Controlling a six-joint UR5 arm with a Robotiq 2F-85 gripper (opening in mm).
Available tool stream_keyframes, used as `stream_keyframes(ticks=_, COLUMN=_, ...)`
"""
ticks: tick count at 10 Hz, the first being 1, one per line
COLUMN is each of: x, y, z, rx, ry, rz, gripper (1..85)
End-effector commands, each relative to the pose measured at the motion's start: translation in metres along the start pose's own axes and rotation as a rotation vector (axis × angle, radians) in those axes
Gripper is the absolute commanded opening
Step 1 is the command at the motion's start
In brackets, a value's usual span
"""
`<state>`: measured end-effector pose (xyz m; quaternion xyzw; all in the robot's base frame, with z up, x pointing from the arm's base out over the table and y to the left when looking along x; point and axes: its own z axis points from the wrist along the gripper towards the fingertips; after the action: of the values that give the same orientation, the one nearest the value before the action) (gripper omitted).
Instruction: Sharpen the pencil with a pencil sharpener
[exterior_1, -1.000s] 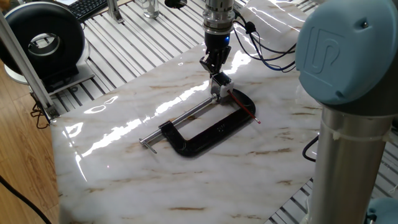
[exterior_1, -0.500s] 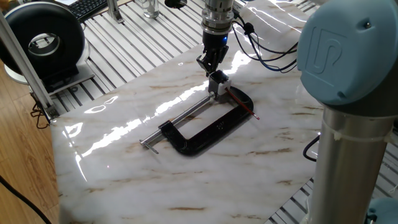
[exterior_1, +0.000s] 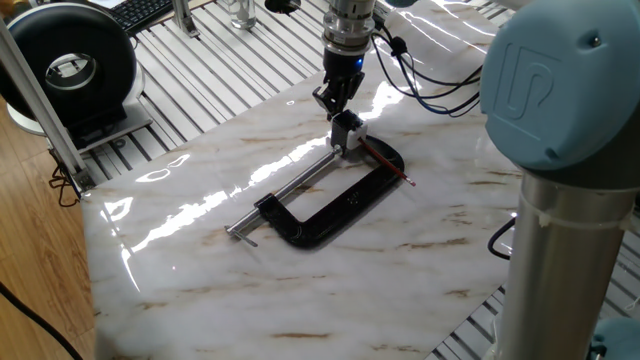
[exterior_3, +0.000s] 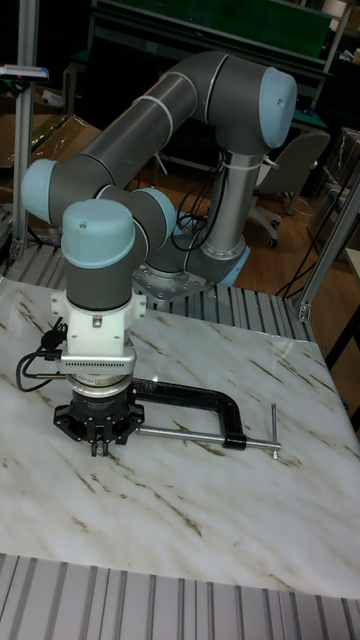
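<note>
Table (exterior_1: 300, 290): white marble, brown veins, glossy glare streaks. Clamp (exterior_1: 340, 215): black frame; screw rod (exterior_1: 295, 188) silver. Pencil (exterior_1: 388, 166): red, pale tip. Sharpener (exterior_1: 348, 132): silvery-white, dark top. Gripper (exterior_1: 333, 100): black. Arm (exterior_3: 150, 115): grey tubes, pale blue joint caps, white wrist section. Cables (exterior_1: 430, 90): black. Floor (exterior_1: 30, 230): light wood.

Gripper (exterior_3: 100, 437) above marble table (exterior_3: 200, 520); black clamp (exterior_3: 205, 405) behind
</note>
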<state>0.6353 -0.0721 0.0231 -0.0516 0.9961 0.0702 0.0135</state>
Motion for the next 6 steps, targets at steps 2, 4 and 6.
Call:
stream_keyframes(ticks=2, x=-0.005, y=0.0, z=-0.001, rx=-0.003, ry=-0.021, rz=0.018, gripper=1.0)
stream_keyframes(ticks=4, x=0.006, y=-0.016, z=-0.002, rx=0.058, ry=0.022, rz=0.008, gripper=1.0)
stream_keyframes(ticks=6, x=0.013, y=-0.026, z=-0.003, rx=0.096, ry=0.05, rz=-0.005, gripper=1.0)
